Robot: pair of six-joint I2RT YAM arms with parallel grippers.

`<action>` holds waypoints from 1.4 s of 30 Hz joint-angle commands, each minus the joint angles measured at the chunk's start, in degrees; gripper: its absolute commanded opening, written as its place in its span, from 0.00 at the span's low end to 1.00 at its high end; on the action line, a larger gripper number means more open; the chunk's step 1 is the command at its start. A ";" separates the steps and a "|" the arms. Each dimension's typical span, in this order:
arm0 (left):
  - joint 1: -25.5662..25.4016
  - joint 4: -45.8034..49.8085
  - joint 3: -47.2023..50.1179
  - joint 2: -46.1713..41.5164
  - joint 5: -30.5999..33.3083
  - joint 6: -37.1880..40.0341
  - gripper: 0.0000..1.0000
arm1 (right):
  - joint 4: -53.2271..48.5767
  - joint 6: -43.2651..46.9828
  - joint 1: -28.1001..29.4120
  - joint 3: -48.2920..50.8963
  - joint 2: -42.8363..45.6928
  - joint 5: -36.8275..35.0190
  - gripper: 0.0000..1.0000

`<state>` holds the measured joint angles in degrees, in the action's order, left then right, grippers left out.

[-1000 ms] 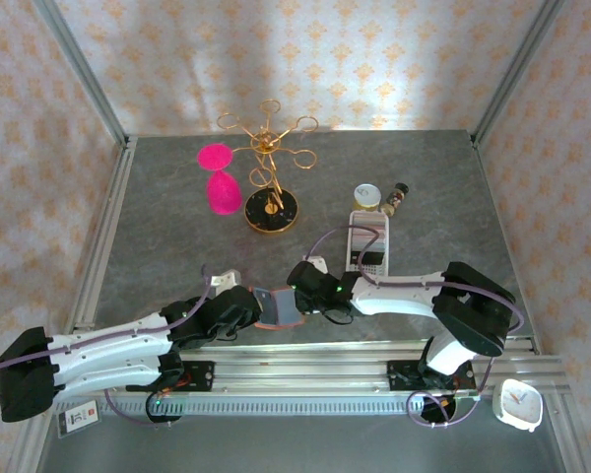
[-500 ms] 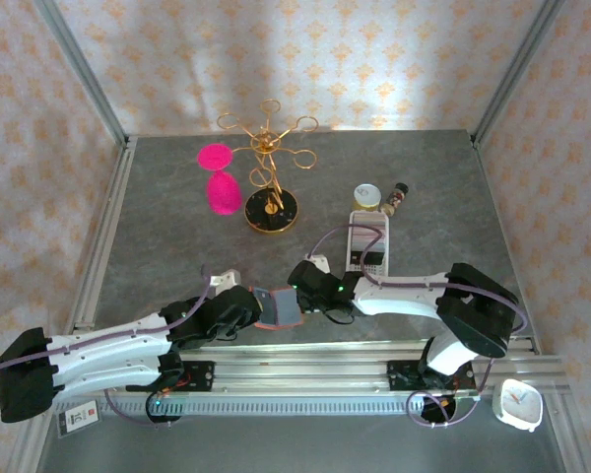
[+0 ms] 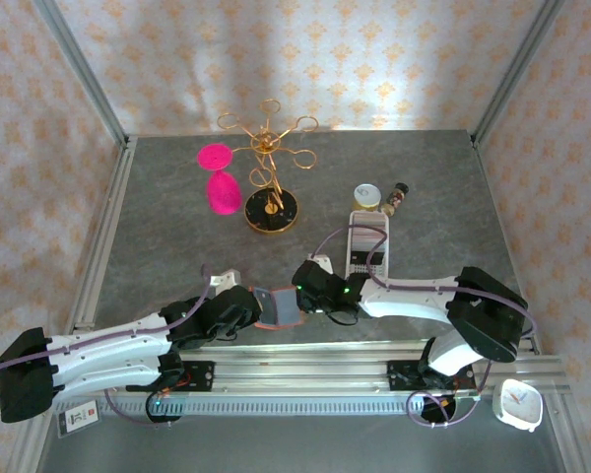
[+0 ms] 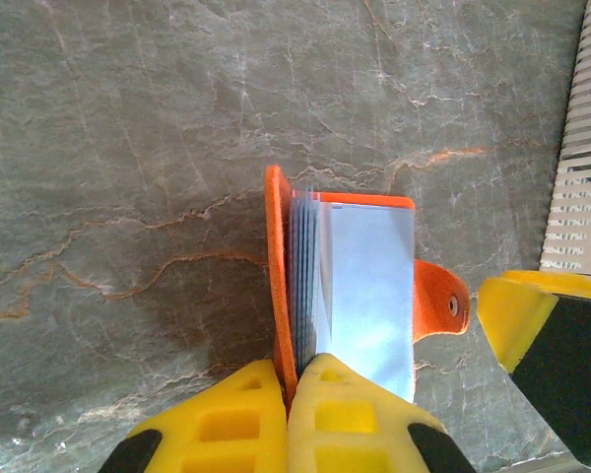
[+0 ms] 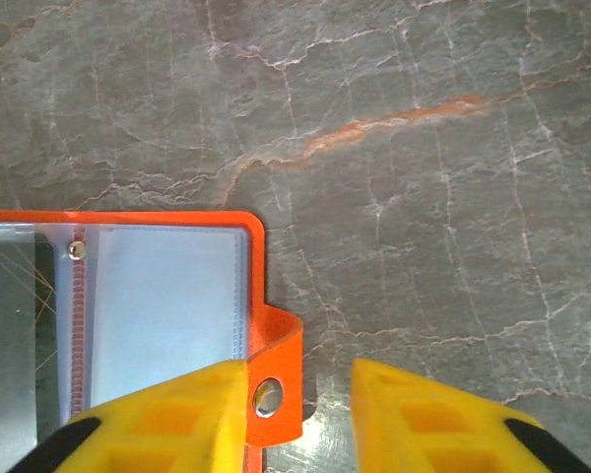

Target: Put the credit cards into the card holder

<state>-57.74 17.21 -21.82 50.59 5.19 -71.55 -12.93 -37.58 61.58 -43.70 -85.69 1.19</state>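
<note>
The card holder [image 3: 278, 307] lies by the middle of the tabletop's near edge, between both claws. The left claw [image 4: 288, 379] is clenched on its raised orange cover. The right claw [image 5: 300, 379] stands released, straddling the snap tab [image 5: 273, 392]. The holder's long axis runs along that edge, with the tab pointing toward the right arm.

Card holder [image 5: 148, 296] cut off at left frame edge, right wrist view.
</note>
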 commanded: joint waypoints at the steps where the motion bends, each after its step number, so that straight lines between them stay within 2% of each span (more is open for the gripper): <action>1: 0.21 2.96 0.20 -0.58 1.36 0.45 0.00 | 2.67 -0.13 0.28 0.76 1.75 0.42 0.40; 6: 0.23 2.87 0.12 -0.58 1.40 0.45 0.00 | 2.98 0.65 0.29 0.89 1.44 0.13 0.44; 14: 0.25 2.37 0.21 -0.75 1.31 0.35 0.00 | 0.60 1.59 0.29 -0.75 -1.95 -0.95 0.36; 22: 0.17 2.39 0.41 -0.82 1.22 0.23 0.00 | 0.45 2.02 0.38 -1.30 -2.47 -0.44 0.35; 33: 0.20 2.52 0.82 -0.90 1.22 -0.08 0.00 | -1.88 1.02 0.37 -0.45 -0.18 -4.75 0.18; 42: 0.25 1.95 1.26 -1.11 1.01 -0.43 0.00 | -1.56 0.67 0.38 0.31 0.42 -4.89 0.07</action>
<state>-57.74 17.19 -21.58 50.00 5.17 -71.96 -13.17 -36.36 61.63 -43.88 -86.56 -0.99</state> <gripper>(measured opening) 0.048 0.085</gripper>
